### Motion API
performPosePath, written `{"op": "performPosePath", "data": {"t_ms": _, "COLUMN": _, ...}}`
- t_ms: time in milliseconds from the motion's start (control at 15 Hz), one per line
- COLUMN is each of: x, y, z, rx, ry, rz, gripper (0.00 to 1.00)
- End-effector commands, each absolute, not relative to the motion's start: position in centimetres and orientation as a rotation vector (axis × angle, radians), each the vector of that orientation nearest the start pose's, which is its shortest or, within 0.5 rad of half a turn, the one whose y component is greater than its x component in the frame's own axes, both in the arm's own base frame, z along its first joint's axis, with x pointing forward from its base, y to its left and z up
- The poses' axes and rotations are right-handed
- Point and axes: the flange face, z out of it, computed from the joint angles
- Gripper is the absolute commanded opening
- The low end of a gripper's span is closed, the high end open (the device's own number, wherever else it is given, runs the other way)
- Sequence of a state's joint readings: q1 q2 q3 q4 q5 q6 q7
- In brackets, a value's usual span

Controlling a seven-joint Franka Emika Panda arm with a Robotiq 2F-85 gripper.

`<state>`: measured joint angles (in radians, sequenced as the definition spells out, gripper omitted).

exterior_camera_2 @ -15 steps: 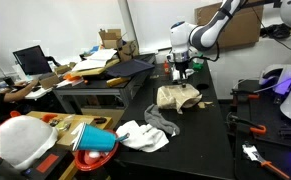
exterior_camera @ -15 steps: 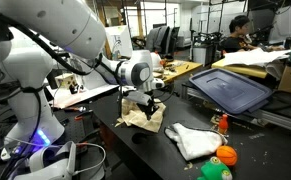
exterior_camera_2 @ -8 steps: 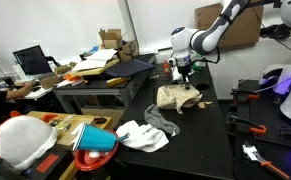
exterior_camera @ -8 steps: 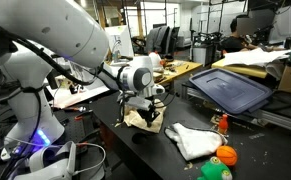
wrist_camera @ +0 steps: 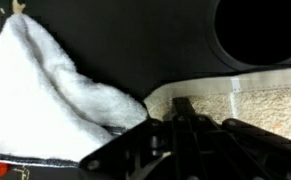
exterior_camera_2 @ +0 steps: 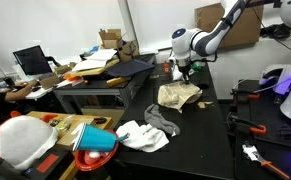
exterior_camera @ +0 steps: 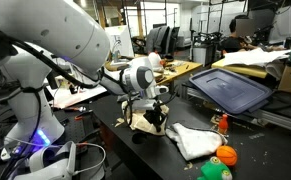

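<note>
A beige cloth [exterior_camera: 151, 118] lies crumpled on the black table [exterior_camera: 115, 125] in both exterior views, also the beige cloth [exterior_camera_2: 178, 95]. My gripper [exterior_camera: 155, 102] stands right above it, fingers pointing down, also my gripper [exterior_camera_2: 183, 73]. In the wrist view the gripper [wrist_camera: 185, 106] is shut, its dark fingertips pressed together on the edge of the beige cloth [wrist_camera: 260, 100]. The pinched fold itself is hidden under the fingers. A white towel [wrist_camera: 45, 90] lies just beside it.
The white towel [exterior_camera: 192, 141] lies toward the table's near end, next to orange and green balls [exterior_camera: 223, 158]. A dark tray [exterior_camera: 230, 88] stands behind. A blue cup [exterior_camera_2: 97, 140], a white helmet-like thing [exterior_camera_2: 23, 140] and red-handled tools [exterior_camera_2: 257, 128] lie around. A dark round hole in the table is near the cloth.
The gripper has shifted sideways toward the white towel, and the beige cloth has moved along with it. The jaws stayed shut.
</note>
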<state>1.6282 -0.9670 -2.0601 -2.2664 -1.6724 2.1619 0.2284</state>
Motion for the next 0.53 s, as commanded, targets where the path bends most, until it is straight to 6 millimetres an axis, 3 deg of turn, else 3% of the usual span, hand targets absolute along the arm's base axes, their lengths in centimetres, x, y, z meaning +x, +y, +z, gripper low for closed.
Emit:
{"op": "performPosePath", "data": {"t_ms": 0, "x": 47.2, "y": -18.8, "z": 13.2, "rx": -3.439, "ry": -0.850, "rz": 0.021, "gripper": 0.00}}
{"op": "performPosePath", "data": {"t_ms": 467, "x": 48.3, "y": -19.6, "z": 15.3, "rx": -3.525, "ry": -0.893, "rz": -0.048, "gripper": 0.00}}
